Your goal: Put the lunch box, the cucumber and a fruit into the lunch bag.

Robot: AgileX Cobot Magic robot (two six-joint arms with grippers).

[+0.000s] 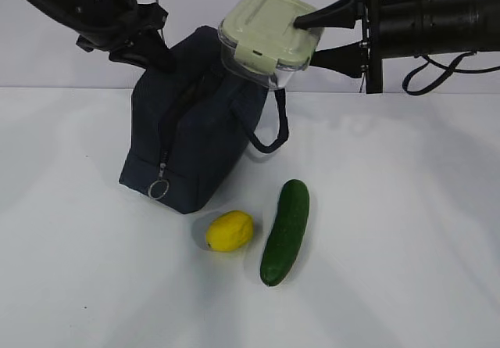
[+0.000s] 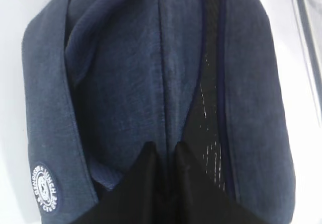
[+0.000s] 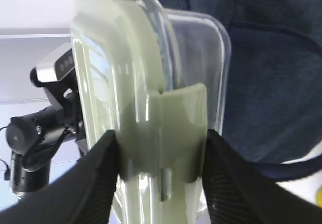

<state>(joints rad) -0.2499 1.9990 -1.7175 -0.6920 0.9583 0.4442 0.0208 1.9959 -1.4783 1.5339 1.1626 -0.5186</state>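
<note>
One lunch bag (image 1: 191, 141) is standing on the white tabletop (image 1: 406, 231), its top zipper showing as a dark slit along the top, with one silver ring pull (image 1: 158, 189) hanging at the near end. One loop handle is drooping down the bag's right side, and the fabric of the bag's rim is being pinched at the upper left by the left end effector (image 1: 148, 51). In the left wrist view that left end effector (image 2: 166, 156) is sitting clenched, its two dark fingers (image 2: 143, 176) nearly meeting over a fold of navy fabric, with a round white logo patch (image 2: 46, 188) showing on the bag's side.

One lunch box (image 1: 268, 37) is hanging in the air just above the bag's upper right corner, tilted, with its pale green lid facing up and toward the camera. The right end effector (image 1: 312, 39) is grasping it across its right end, one finger on the lid and one under the clear base; the right wrist view is showing both fingers (image 3: 95, 183) pressing either side of the box's green latch (image 3: 166, 133).

One yellow fruit (image 1: 229, 231) and one cucumber (image 1: 286, 231) are lying on the tabletop in front of the bag, near each other but apart, the fruit to the left
</note>
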